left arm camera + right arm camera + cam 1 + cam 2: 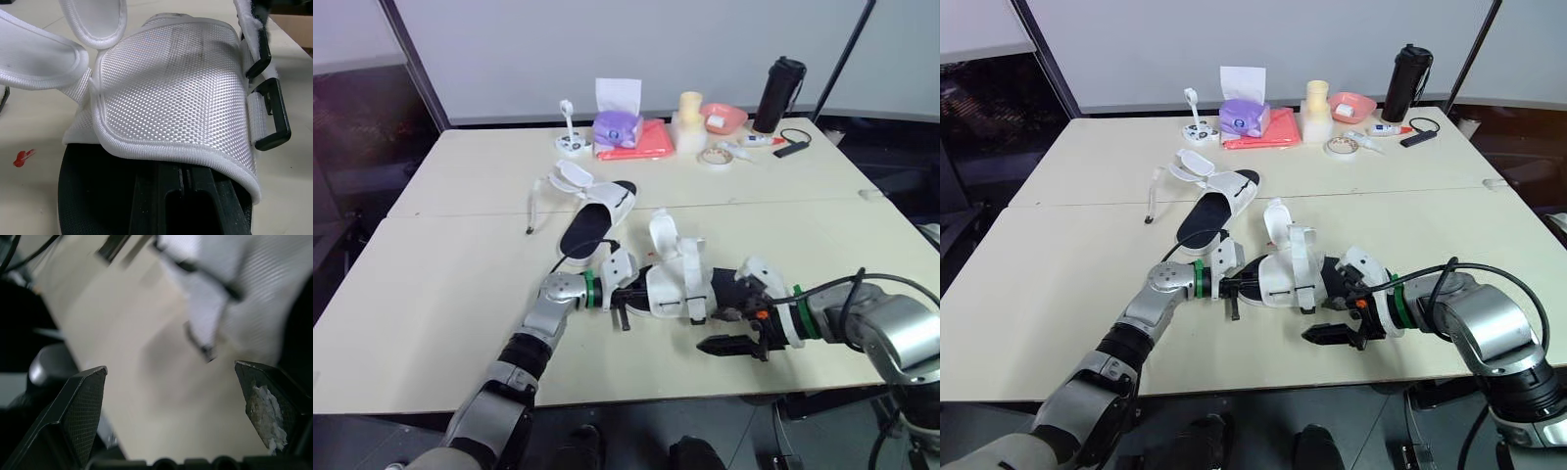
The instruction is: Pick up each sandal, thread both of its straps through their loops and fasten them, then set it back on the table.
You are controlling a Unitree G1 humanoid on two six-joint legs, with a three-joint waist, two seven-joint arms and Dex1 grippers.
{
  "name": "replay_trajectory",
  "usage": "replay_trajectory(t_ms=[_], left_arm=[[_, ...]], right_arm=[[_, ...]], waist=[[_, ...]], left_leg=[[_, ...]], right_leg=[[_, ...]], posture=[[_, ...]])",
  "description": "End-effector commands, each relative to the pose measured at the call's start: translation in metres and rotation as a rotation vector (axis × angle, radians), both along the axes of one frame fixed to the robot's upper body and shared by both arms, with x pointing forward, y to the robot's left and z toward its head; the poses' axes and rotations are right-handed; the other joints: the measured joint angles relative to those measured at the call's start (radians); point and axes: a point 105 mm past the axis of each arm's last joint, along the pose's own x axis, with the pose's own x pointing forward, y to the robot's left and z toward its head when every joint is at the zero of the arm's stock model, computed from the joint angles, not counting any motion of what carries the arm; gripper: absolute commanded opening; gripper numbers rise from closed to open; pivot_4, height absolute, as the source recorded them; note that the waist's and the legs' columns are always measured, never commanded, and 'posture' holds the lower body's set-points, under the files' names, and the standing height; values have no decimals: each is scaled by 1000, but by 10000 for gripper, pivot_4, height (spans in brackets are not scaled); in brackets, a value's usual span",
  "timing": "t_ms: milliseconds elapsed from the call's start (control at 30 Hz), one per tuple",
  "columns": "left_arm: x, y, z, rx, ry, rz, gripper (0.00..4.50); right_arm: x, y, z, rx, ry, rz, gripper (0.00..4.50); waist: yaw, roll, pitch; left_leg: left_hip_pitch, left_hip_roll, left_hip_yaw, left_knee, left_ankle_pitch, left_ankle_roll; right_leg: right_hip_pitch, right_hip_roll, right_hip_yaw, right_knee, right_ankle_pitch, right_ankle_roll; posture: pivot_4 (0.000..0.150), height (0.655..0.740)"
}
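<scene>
The near white sandal [674, 282] with a black footbed lies at the table's front middle, one strap flapped open and the other lying across the upper. My left gripper [621, 300] is shut on that sandal's end, its fingers [183, 198] lying on the footbed under the mesh upper [171, 88]. Just right of the sandal, my right gripper [726, 328] stands open, its fingers [80, 411] wide apart with bare table between them. The second sandal [597, 220] lies farther back, straps undone.
Along the far edge stand a purple tissue box [618, 125], a pink cloth [651, 143], a cream cup stack [689, 117], a pink bowl [722, 117], a tape roll [714, 158] and a black bottle [778, 95]. A tiny red scrap [22, 157] lies beside the sandal.
</scene>
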Motion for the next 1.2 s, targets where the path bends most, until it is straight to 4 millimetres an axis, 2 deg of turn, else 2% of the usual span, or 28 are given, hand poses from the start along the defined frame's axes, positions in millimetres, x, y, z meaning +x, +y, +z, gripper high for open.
replay_trajectory(t_ms=[33,233,433,533,733,767,1000,1200], left_arm=[[-5,-1,-13,45,32,-21,0],[-5,-1,-13,46,32,-18,0],[-4,-1,-12,42,31,-12,0],[-4,0,-13,41,31,-8,0],[-5,0,-12,38,33,-5,0],[-5,0,-12,38,33,-5,0],[-4,-1,-11,34,31,-5,0],[-4,0,-11,35,32,-2,0]], right_arm=[[8,7,9,77,-38,-36,44903],[11,22,13,157,-22,-30,44903],[20,27,13,188,-18,-42,44903],[21,28,13,191,-9,-37,36617],[17,28,6,174,17,-27,6813],[15,27,4,169,24,-24,708],[-13,22,-29,76,135,57,285],[-37,18,-38,21,151,149,285]], waist=[[-1,0,0],[-3,0,0],[-4,0,0],[-5,0,0],[-5,0,0],[-4,0,0],[-3,0,0],[-2,0,0]], left_leg=[[0,0,0,0,0,0],[1,0,0,0,0,0],[1,0,0,0,0,0],[1,0,0,0,0,0],[1,0,0,0,0,0],[1,0,0,0,0,0],[1,0,0,0,0,0],[1,0,0,0,0,0]], right_leg=[[0,0,0,0,0,0],[0,1,0,0,0,0],[0,1,0,0,0,0],[0,1,0,0,0,-1],[0,1,0,0,0,-1],[0,1,0,0,0,-1],[0,1,0,0,0,-1],[1,1,-1,0,0,0]], posture=[[1500,7400],[1500,7400],[1500,7400],[1500,7400],[1500,7400],[1500,7400],[1500,7400],[1500,7400]])
